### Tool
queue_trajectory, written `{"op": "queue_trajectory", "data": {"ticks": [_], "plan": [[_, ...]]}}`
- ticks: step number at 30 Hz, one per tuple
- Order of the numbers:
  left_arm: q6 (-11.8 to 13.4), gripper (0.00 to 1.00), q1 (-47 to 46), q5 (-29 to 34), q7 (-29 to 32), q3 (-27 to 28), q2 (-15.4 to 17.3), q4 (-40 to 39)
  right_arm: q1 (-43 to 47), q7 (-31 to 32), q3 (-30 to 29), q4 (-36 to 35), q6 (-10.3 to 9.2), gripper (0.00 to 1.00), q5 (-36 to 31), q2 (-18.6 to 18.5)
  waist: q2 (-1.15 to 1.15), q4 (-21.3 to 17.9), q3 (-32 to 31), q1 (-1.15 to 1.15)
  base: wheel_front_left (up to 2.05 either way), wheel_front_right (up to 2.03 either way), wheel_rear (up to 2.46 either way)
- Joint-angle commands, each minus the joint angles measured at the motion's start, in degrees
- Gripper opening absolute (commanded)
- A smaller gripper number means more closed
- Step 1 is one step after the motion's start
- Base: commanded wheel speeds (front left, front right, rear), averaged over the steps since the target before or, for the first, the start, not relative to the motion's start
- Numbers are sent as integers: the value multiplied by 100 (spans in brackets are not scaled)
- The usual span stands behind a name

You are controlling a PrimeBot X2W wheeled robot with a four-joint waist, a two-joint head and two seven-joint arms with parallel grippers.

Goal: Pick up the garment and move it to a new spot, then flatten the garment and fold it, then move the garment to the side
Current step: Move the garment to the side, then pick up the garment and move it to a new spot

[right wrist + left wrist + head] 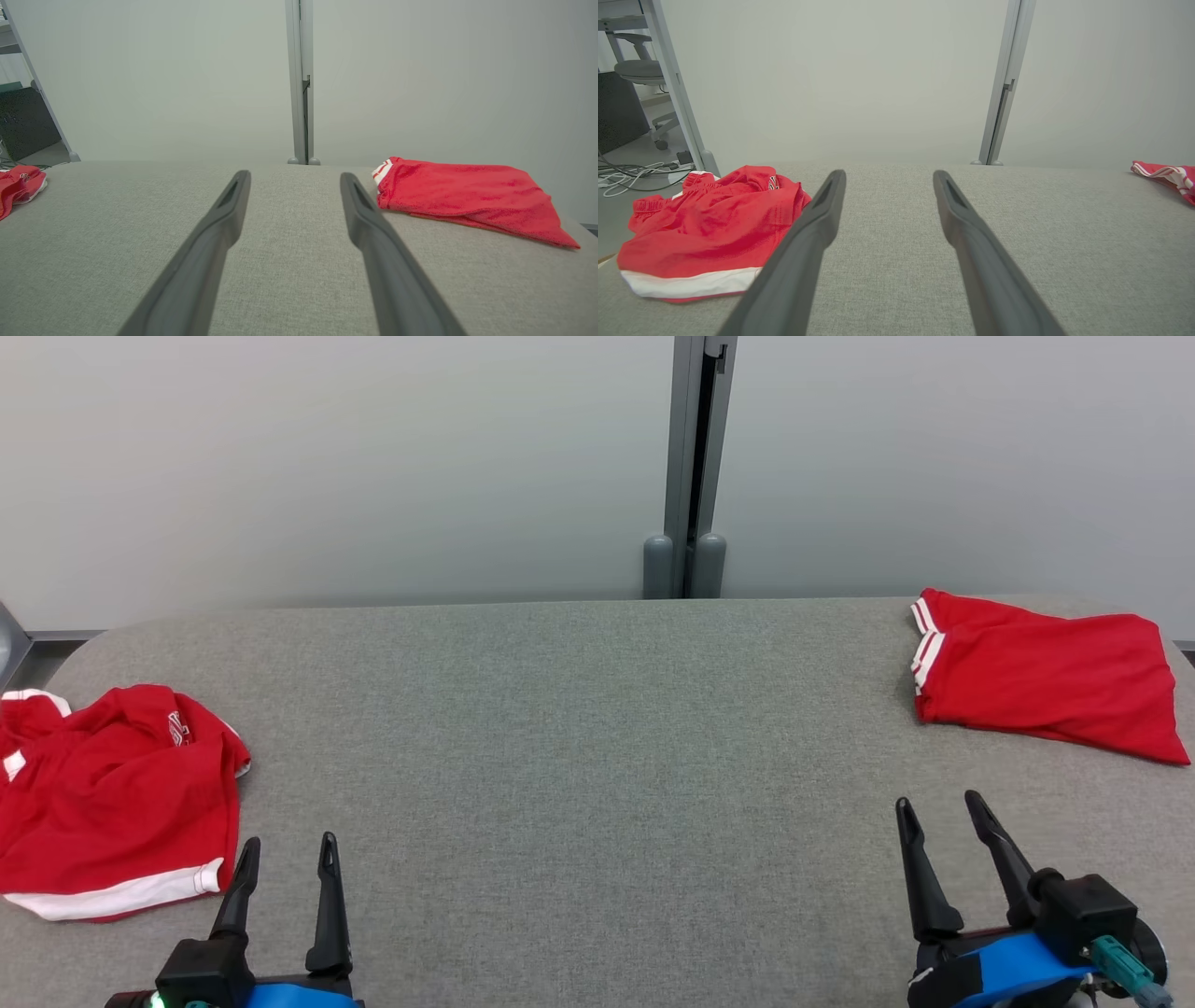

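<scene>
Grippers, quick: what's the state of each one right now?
Left gripper: open, holding nothing, near the crumpled red garment.
Right gripper: open, holding nothing.

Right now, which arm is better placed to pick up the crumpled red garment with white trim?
Left. The left gripper, open and empty, sits right beside the crumpled red garment; the right gripper is across the grey fabric table, nearer the folded red garment.

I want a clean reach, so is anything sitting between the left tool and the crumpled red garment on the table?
Nothing visible does. The left tool is open just right of the crumpled red garment, with only bare grey table between them. The folded red garment lies far off at the right.
</scene>
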Motion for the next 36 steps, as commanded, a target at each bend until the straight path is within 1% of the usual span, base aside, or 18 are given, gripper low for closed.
{"op": "queue_trajectory", "data": {"ticks": [1, 8, 15, 26, 31, 36], "plan": [[7, 100, 47, 30, -15, 5, -2, 10, 117, -18, -77, -97, 1, 100, -7, 27, 0, -7, -19, 0, 0, 0, 0], [32, 100, 43, 89, -15, 40, 0, -1, 235, -18, -44, -279, 1, 100, -40, 51, 0, -14, -41, 0, 0, 0, 0], [23, 100, -69, 141, -15, 61, 51, 61, 270, -18, -31, -128, 1, 100, -38, 51, 0, 6, -46, 0, 0, 0, 0], [53, 100, -48, 163, -15, 112, 56, 75, 274, -18, -19, -95, 1, 100, -15, 52, 0, 28, -52, 0, 0, 0, 0], [86, 100, -67, 177, -15, 152, 68, 64, 287, -18, 46, -39, 1, 100, 31, 51, 0, 110, -52, 0, 0, 0, 0], [109, 100, -81, 174, -15, 199, 102, 55, 287, -18, 129, 5, 1, 100, 84, 51, 0, 294, -34, 0, 0, 0, 0]]}}
